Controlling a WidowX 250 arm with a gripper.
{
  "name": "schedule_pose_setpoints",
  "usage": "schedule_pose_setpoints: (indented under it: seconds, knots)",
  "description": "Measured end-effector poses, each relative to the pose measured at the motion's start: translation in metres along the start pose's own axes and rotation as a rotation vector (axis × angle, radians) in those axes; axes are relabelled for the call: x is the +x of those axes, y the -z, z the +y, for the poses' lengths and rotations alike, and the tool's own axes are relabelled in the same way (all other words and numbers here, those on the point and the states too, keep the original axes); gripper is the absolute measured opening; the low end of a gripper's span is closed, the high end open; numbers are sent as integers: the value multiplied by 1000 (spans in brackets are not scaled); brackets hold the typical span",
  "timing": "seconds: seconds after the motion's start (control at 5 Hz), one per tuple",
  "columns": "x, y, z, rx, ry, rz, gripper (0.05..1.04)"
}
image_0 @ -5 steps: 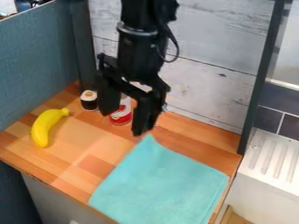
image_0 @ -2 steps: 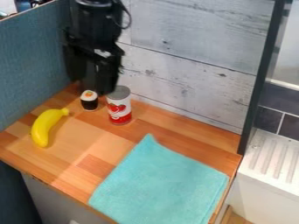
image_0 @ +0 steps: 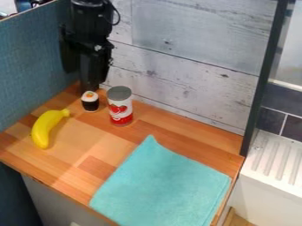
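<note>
My black gripper [image_0: 88, 75] hangs at the back left of the counter, in front of the dark corner post. Closest to it is a small dark cup-shaped toy [image_0: 90, 104] with a white top and an orange spot, standing just below it. A red and white can [image_0: 120, 108] with a grey lid stands upright to the right of that toy. Toward the left edge lies a yellow banana [image_0: 46, 128], its stem toward the back. A turquoise cloth [image_0: 162, 185] is spread flat over the front right part.
The wooden counter [image_0: 88, 150] has a blue panel [image_0: 35, 57] on its left and a whitish plank wall [image_0: 189, 75] behind. A dark upright post [image_0: 264, 75] and a white ridged drainer [image_0: 274, 163] are at the right.
My gripper has moved left and back, away from in front of the can, which now shows whole. The can, small toy, banana and cloth have kept their places.
</note>
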State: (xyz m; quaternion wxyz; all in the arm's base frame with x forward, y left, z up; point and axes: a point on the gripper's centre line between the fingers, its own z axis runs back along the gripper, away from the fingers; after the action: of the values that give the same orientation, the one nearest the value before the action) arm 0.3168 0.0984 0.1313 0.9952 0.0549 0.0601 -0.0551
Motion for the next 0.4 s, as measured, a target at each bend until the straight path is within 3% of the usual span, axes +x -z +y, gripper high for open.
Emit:
schedule_pose_setpoints:
  seconds: [0.4]
  knots:
    - [24,21,30,10,-26,20,1000]
